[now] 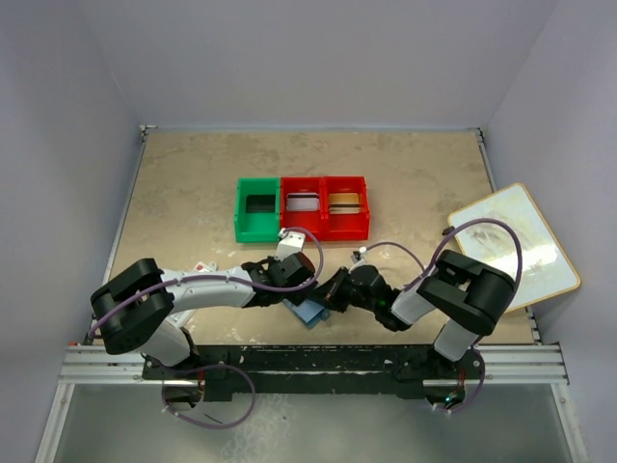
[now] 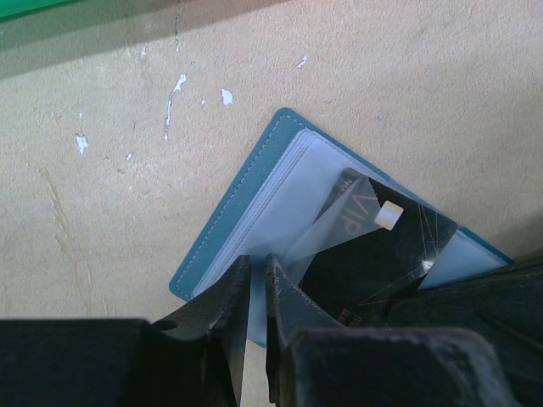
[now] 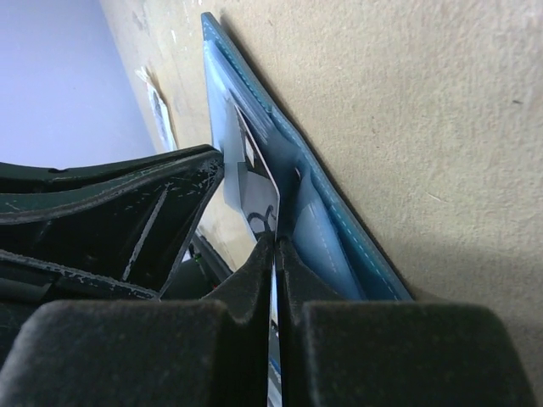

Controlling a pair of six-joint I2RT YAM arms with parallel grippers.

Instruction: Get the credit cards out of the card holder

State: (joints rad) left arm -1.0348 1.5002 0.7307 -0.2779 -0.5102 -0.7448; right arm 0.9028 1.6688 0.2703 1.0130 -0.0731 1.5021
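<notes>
Beige table (image 1: 193, 193), grey walls on three sides.

Top view: green bin (image 1: 241, 207) and twin red bins (image 1: 323, 231) sit mid-table. Each has something flat inside, too small to identify. Card holder (image 1: 310, 313) lies near the front edge, between the two arm bases. Left gripper (image 1: 297, 294) and right gripper (image 1: 326, 297) both meet over it, and their fingers can't be resolved from up here.

Left wrist: the holder is lying open, with its teal edge, pale inner lining and clear plastic sleeves showing. A dark card (image 2: 382, 254) marked "VIP" sits partly out of a sleeve, angled toward the lower right. The left fingers (image 2: 229, 297) are nearly closed, with only a sliver of gap and a strip of the holder's near edge or sleeve between them. It reads as a hold-down pinch.

Right wrist: the pads (image 3: 250, 271) are pressed together on a thin edge, most likely that dark card. The holder's blue wall runs just behind them, resting on the table.

Handling:
- The card is light, stiff and slick, so it will slide off in a flat pinch unless the pads get good overlap on its faces.
- It should be gripped on the exposed short end and pulled along the sleeve axis. Twisting would jam it against the sleeve mouth.
- The holder is soft and floppy and will lift with the card unless it's pinned.
- The sleeves are thin film that snags and drags easily.
- Whether more cards remain inside can't be seen.
</notes>
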